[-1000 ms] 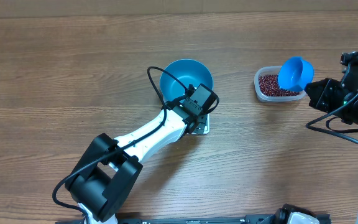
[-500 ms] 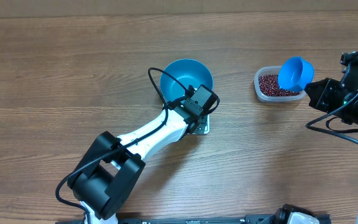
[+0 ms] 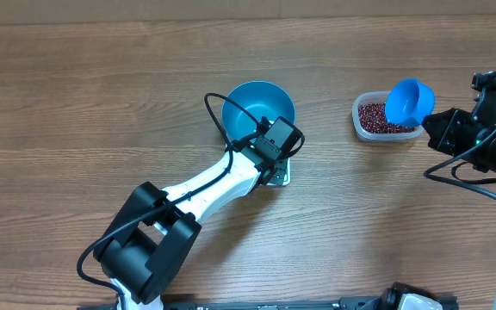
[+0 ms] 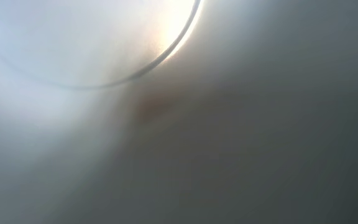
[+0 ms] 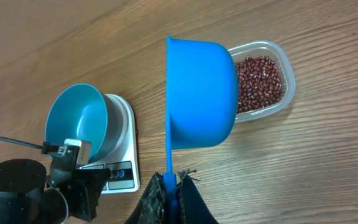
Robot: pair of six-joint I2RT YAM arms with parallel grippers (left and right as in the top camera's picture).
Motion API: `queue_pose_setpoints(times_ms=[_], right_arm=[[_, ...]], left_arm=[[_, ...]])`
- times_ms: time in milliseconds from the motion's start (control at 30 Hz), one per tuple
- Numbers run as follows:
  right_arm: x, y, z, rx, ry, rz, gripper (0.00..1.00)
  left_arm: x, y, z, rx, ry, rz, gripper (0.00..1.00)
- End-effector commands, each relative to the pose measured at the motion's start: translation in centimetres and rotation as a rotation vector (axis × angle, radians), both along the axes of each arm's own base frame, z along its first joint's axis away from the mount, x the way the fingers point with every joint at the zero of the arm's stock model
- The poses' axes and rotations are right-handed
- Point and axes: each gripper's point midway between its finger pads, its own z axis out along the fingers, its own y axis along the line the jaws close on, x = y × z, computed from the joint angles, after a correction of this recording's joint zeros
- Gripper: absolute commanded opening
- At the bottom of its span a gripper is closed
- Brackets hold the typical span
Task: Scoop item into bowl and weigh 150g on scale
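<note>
Brown wood grain covers the desk (image 3: 76, 103). From its near edge, left of the middle, the left arm (image 3: 201, 191) slants up to the desk's middle. There the left gripper (image 3: 274, 153) hangs over the front edge of the white kitchen scale (image 5: 122, 158), by its display panel and blue-marked buttons. The wrist body hides its 2 fingers from overhead, and the left wrist view is only a pale blur crossed by 1 thin curved line. The fingers are drawn fully together, but whether they touch the panel I cannot tell. Just beyond the gripper the round blue bowl (image 3: 258, 103) sits upright on the scale, covering most of its platform, its inside showing plain blue.

At the desk's right edge the right arm (image 3: 489, 138) reaches in. The right gripper (image 5: 169, 186) is clamped narrow on the thin handle of the blue scoop (image 5: 201, 93). The scoop is held off the desk, tipped on its side, its cup above the right-hand end of the clear rectangular tub (image 3: 357, 109). The tub stands flat on the desk, well apart from the scale, toward the right edge and nearer the far edge than the near one. Inside it lie the dark red-brown beans (image 5: 260, 79), a loose maroon layer across its floor.
</note>
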Motion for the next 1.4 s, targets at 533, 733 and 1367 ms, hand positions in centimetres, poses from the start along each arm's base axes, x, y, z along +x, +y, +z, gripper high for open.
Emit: queue_pose_setpoints(times_ms=[533,733,1367], right_arm=[[0.1,0.1,1.3,-0.001,-0.039,0.008,0.03],[0.1,0.1,1.3,-0.001,-0.039,0.008,0.03],[0.1,0.1,1.3,-0.001,-0.039,0.008,0.03]], left_arm=[[-0.3,1.1,-2.3,0.068,0.024,0.018,0.04],[-0.3,1.0,-2.4,0.068,0.025,0.018,0.04],[0.9,-0.5,4.1,0.002,-0.036,-0.004,0.04]])
